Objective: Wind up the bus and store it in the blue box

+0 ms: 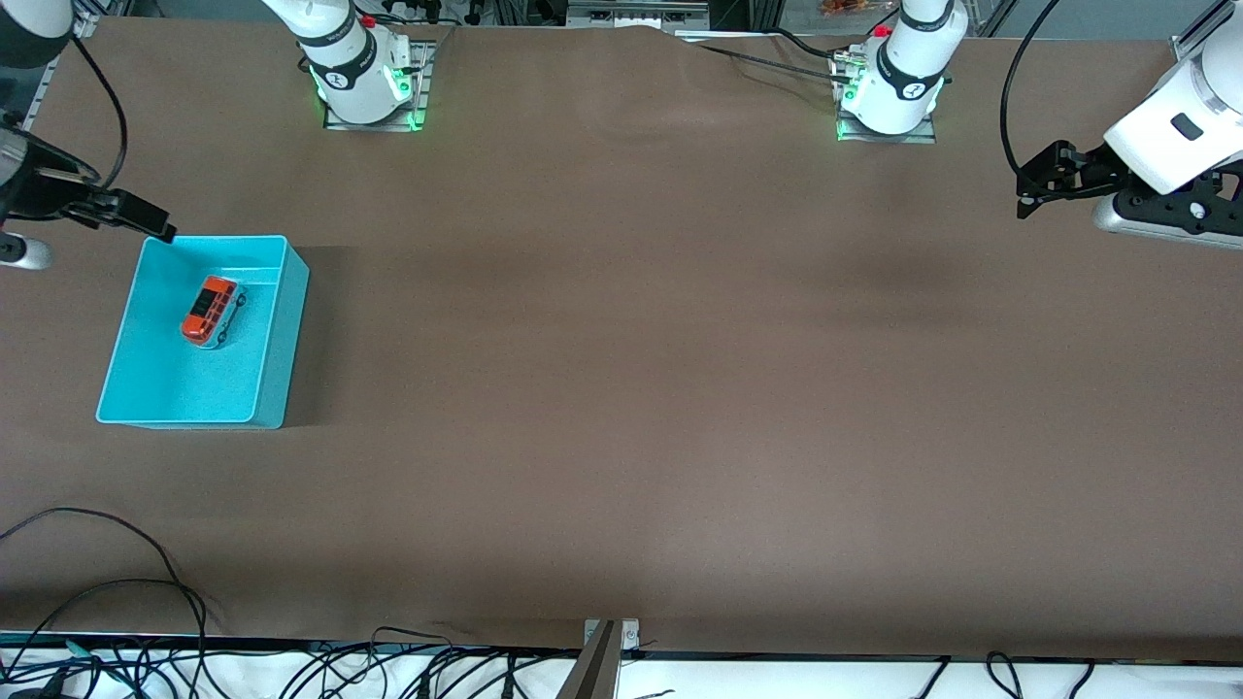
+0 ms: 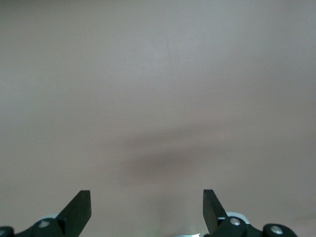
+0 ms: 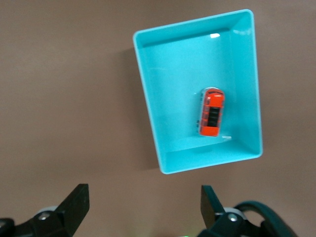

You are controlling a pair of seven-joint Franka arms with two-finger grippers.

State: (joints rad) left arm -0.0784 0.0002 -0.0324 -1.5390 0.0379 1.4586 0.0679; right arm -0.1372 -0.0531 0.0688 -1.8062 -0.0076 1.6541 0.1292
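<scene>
The bus [image 1: 211, 310], a small orange-red toy van with a dark roof, lies inside the blue box [image 1: 274, 335], a turquoise bin at the right arm's end of the table. In the right wrist view the bus [image 3: 211, 112] sits on the floor of the blue box [image 3: 148, 94]. My right gripper [image 1: 131, 209] is open and empty, up in the air just off the box's corner that is farthest from the front camera; it also shows in its own wrist view [image 3: 143, 197]. My left gripper [image 1: 1027, 194] is open and empty over bare table at the left arm's end, and shows in its wrist view [image 2: 147, 202].
The brown table [image 1: 641, 369] stretches between the two arms. The arm bases [image 1: 364, 83] [image 1: 889, 92] stand along the edge farthest from the front camera. Black cables [image 1: 117, 592] lie along the edge nearest that camera.
</scene>
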